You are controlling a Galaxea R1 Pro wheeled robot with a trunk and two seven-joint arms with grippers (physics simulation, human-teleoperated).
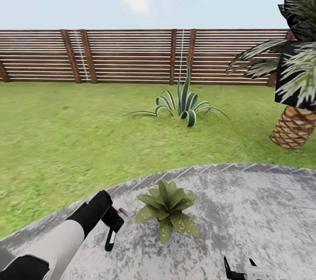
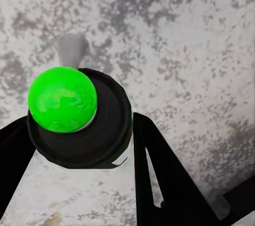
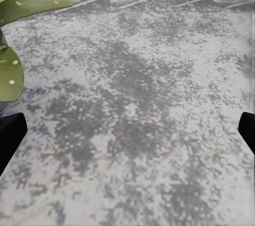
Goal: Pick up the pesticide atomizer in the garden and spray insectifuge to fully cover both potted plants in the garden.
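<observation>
One potted plant [image 1: 168,210], a low rosette of speckled green leaves, sits on the round grey patio [image 1: 245,209]. The other potted plant is out of view. My left gripper [image 1: 113,223] is shut on the pesticide atomizer [image 1: 110,239], a slim dark-green bottle with a white label, hanging just left of the plant. From the left wrist, the black spray head [image 2: 106,130] with a bright green ball [image 2: 62,98] sits between the black fingers [image 2: 159,173]. My right gripper [image 1: 240,270] is open and holds nothing, low over the patio right of the plant; its wrist view catches some leaves [image 3: 10,77].
Lawn [image 1: 66,139] stretches beyond the patio to a brown slatted fence [image 1: 131,56]. A striped agave [image 1: 184,104] grows mid-lawn. A scaly-trunked palm [image 1: 294,128] stands at the right, its fronds overhanging.
</observation>
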